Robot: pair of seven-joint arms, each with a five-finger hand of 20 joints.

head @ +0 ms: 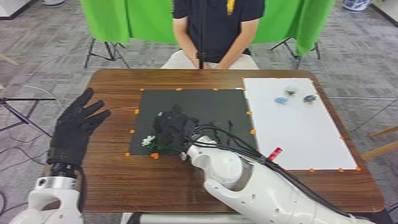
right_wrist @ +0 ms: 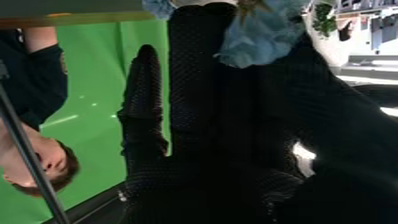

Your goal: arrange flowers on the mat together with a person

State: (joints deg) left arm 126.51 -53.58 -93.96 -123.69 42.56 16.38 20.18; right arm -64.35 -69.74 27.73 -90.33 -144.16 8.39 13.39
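Because the blue flower [right_wrist: 259,41] appears pinched between the thumb and narrowed fingers of the right hand [head: 176,125], over the black mat [head: 200,100], petals could snag on the glove at release. Sweeping toward the mat's 7 o'clock could displace the adjacent white flower [head: 148,141]. At 9 o'clock, the left hand [head: 73,122] has fingers spread; collision risk is low.

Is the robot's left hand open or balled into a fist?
Open: in the head view, the left hand's fingers are straight and spread apart.
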